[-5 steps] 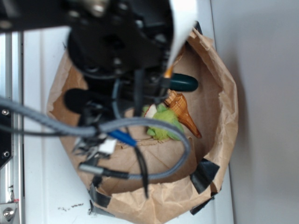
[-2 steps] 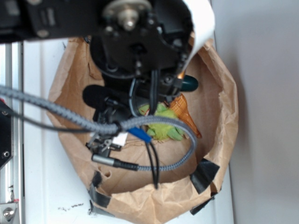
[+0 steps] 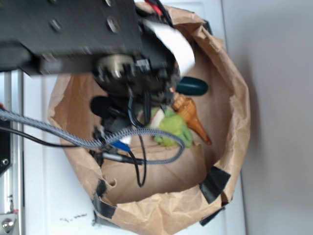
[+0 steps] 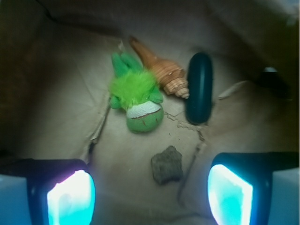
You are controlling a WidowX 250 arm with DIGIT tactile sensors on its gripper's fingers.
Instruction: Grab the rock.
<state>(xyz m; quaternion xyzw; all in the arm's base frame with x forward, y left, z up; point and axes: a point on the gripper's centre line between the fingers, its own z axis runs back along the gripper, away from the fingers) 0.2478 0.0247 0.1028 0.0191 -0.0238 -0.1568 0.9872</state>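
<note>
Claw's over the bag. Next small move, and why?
Probably straight down. In the wrist view the rock lies on the bag floor between the open claw fingers, roughly centred, apart from the green plush toy and the seashell. Lower until the fingers flank it, then close.

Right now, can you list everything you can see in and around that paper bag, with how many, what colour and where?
rock: one, brown-grey, on the bag floor, between the end effector fingers in the wrist view, nearest the camera
green plush toy: one, bright green with a pale band, beyond the rock, left of the seashell
seashell: one, orange-brown spiral, between the plush toy and the dark green object
dark green object: one, smooth oblong, right of the seashell
paper bag: one, brown, rolled down, black tape at the rim, holds all four items
white surface: one, under the bag
cables: several, grey and black, hanging from the arm
end effector: one, open, fingers either side of the rock, not touching it
</note>
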